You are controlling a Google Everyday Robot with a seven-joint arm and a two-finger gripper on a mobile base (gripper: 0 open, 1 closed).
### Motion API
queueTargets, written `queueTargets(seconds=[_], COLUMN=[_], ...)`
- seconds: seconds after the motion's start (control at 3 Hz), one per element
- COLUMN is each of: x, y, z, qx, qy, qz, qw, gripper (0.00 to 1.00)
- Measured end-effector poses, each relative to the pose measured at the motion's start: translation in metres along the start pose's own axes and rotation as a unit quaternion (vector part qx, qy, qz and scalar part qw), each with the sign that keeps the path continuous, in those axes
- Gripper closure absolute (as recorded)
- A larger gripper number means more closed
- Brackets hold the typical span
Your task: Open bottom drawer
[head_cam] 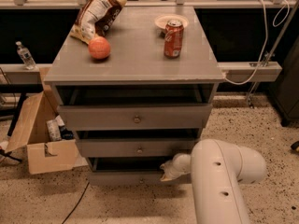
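Observation:
The bottom drawer (117,177) is the lowest and slimmest of three grey drawers in the cabinet. Its flat front stands a little out from the frame, with a dark gap above it. My gripper (165,171) is at the right part of that drawer's front, at its upper edge. The white arm (219,181) reaches in from the lower right and covers the drawer's right end. The gripper's tip is partly hidden against the drawer.
The middle drawer (135,148) and top drawer (135,118) also stand slightly out. On the cabinet top are a red can (173,38), an orange ball (99,47), a chip bag (97,14) and a small plate (163,20). An open cardboard box (44,143) stands left.

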State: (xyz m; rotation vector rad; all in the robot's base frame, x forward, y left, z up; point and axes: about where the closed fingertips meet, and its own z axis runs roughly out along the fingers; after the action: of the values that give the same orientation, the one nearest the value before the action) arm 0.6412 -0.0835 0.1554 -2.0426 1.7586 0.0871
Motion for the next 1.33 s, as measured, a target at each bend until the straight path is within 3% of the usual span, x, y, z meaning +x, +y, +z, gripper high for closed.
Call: queueTargets(seconds=[1.0,1.33], x=[0.0000,0.0000], y=[0.0001,0.0001], z=[0.0001,0.0001], qx=[0.000,0.000], qy=[0.000,0.000], qz=[0.000,0.000], qw=[1.0000,1.0000], gripper=[0.15,0.00])
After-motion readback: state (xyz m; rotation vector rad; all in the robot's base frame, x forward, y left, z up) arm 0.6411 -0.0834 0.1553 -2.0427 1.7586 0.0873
